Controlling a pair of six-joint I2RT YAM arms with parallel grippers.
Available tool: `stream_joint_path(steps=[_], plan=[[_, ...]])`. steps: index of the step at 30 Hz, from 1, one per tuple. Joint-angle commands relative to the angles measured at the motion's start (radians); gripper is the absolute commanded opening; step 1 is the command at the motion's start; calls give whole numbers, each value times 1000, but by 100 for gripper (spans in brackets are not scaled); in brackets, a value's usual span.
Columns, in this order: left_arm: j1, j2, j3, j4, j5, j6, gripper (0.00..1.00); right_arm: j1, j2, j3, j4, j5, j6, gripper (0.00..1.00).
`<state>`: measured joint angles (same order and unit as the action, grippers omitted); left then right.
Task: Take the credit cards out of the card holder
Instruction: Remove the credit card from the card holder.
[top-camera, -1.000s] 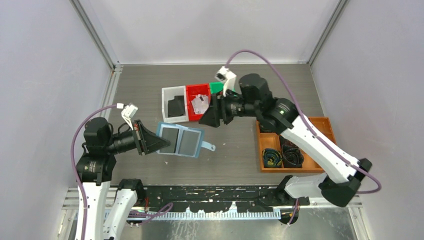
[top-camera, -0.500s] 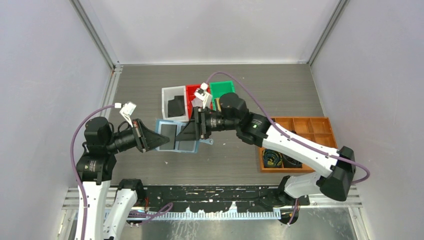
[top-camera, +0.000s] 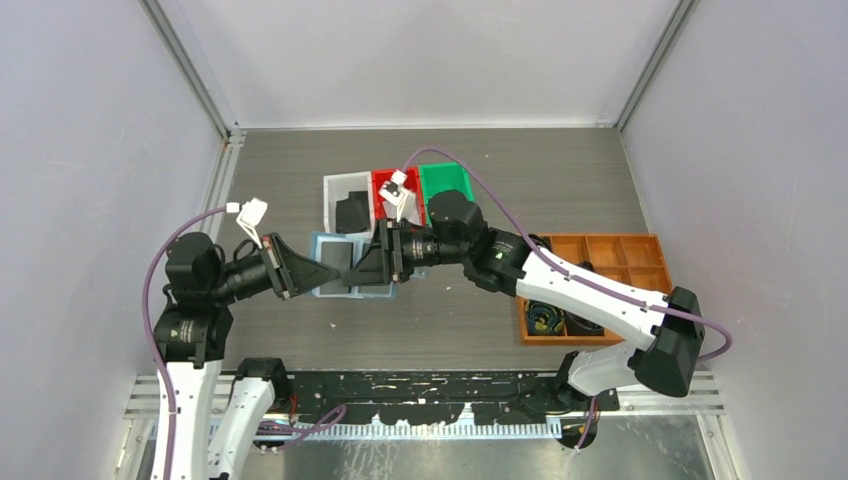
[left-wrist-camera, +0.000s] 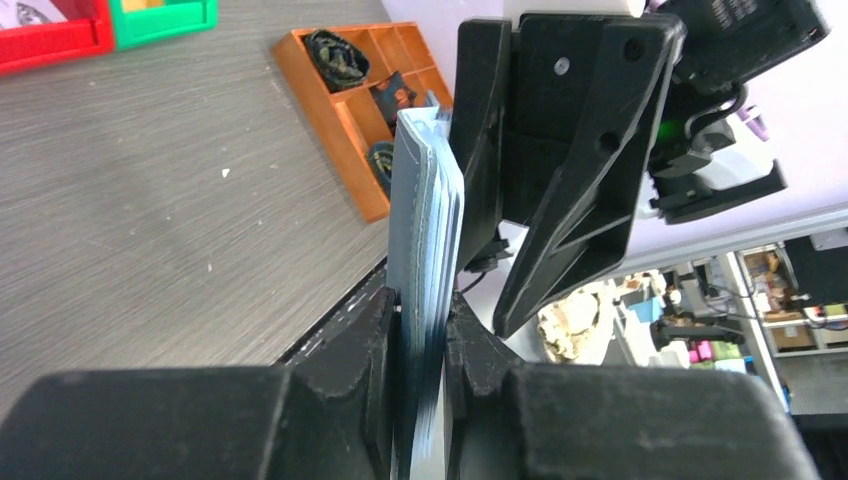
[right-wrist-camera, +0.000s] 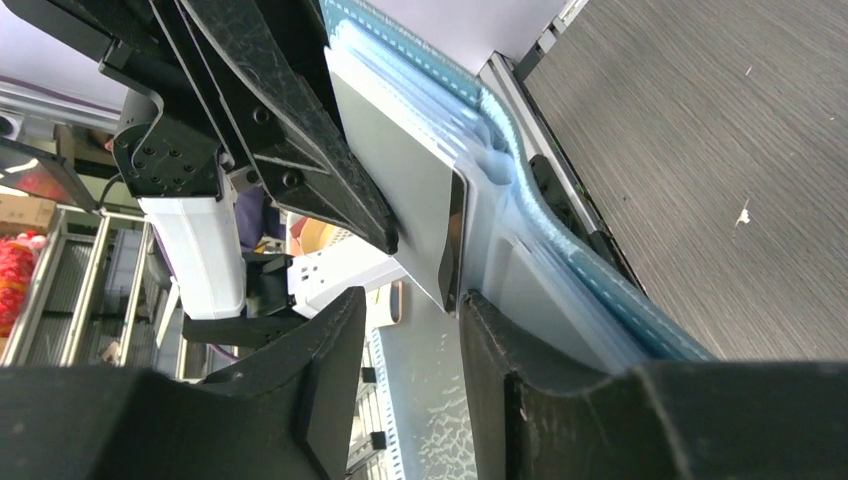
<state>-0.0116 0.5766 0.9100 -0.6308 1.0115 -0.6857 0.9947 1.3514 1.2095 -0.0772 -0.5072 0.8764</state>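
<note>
The blue card holder (top-camera: 335, 248) is held open above the table, and my left gripper (top-camera: 335, 278) is shut on its left side. Seen edge-on in the left wrist view, the card holder (left-wrist-camera: 425, 230) is pinched between my left gripper (left-wrist-camera: 422, 330) fingers. My right gripper (top-camera: 353, 279) reaches in from the right. In the right wrist view a silver-grey credit card (right-wrist-camera: 400, 170) sticks out of the card holder (right-wrist-camera: 600, 290). Its corner lies inside my right gripper (right-wrist-camera: 410, 340), whose jaws stand apart with a gap on one side.
At the back stand a white bin (top-camera: 332, 190) holding a black card (top-camera: 352, 212), a red bin (top-camera: 382, 185) and a green bin (top-camera: 445, 180). An orange tray (top-camera: 610, 250) with coiled black cables sits at the right.
My right arm has swung left from the red bin to the card holder, its jaws narrowing around the card's edge. My left gripper has kept its grip and barely moved.
</note>
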Motion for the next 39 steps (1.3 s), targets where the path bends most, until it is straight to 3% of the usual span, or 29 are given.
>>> stream_joint_path(steps=[1, 6, 13, 21, 29, 39], plan=[[1, -16, -7, 210, 147, -149, 1, 14, 31, 19, 45, 68, -16, 44], [1, -45, -40, 286, 220, -206, 3, 22, 36, 10, 136, 64, 22, 36], [1, -58, -46, 287, 283, -209, 10, 21, -3, -59, 306, 30, 97, 21], [1, -62, -33, 289, 310, -216, 12, 22, -42, -156, 449, 1, 155, 11], [1, -61, -13, 290, 313, -218, 19, 22, -95, -208, 390, 85, 99, 1], [1, -44, 7, 293, 310, -229, 10, 22, -145, -216, 282, 144, 30, 1]])
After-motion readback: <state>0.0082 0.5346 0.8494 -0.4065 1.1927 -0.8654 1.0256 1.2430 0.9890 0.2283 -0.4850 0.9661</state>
